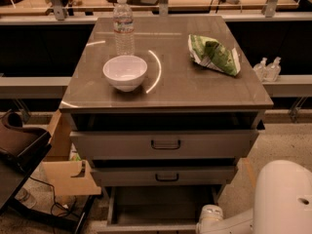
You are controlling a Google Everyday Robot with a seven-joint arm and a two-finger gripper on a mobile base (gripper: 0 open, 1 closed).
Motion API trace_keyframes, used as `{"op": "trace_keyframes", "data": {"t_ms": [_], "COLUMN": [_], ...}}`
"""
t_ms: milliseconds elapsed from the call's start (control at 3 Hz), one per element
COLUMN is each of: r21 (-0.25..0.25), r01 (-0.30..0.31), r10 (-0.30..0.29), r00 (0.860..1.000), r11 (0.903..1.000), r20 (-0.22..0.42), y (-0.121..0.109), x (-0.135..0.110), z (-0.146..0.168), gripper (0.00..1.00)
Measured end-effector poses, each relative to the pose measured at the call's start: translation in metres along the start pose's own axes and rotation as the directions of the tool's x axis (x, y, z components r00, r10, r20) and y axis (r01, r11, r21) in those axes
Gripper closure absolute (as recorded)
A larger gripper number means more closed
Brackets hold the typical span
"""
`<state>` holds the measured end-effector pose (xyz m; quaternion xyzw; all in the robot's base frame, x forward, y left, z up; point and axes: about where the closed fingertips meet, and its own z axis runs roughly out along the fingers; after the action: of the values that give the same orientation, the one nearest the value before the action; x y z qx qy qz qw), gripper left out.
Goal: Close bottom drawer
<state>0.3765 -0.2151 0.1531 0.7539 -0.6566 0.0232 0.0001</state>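
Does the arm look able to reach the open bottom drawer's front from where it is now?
Probably yes: the arm is low beside the bottom drawer, at its right front corner, with nothing between them. The gripper is out of view, below the picture's edge.

We count three drawers: top drawer, middle drawer, bottom drawer. On top sit one water bottle, one white bowl and one green bag. Two small bottles stand far right. One gripper sits near right, beside the bottom drawer.

Speckled floor, wooden workbench behind, cardboard box at left
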Motion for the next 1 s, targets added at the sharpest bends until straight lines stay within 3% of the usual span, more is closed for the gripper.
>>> {"op": "trace_keyframes", "data": {"t_ms": [333, 1000], "r21": [0.053, 0.146], "r01": [0.030, 0.088], "r10": [-0.031, -0.097], "r00": [0.999, 0.993], "r11": [0.9981, 0.9854], "r20": [0.012, 0.060], "y": [-0.017, -0.062], "x": [-0.007, -0.023], "z": [-0.005, 0.002], "gripper": [1.00, 1.00]}}
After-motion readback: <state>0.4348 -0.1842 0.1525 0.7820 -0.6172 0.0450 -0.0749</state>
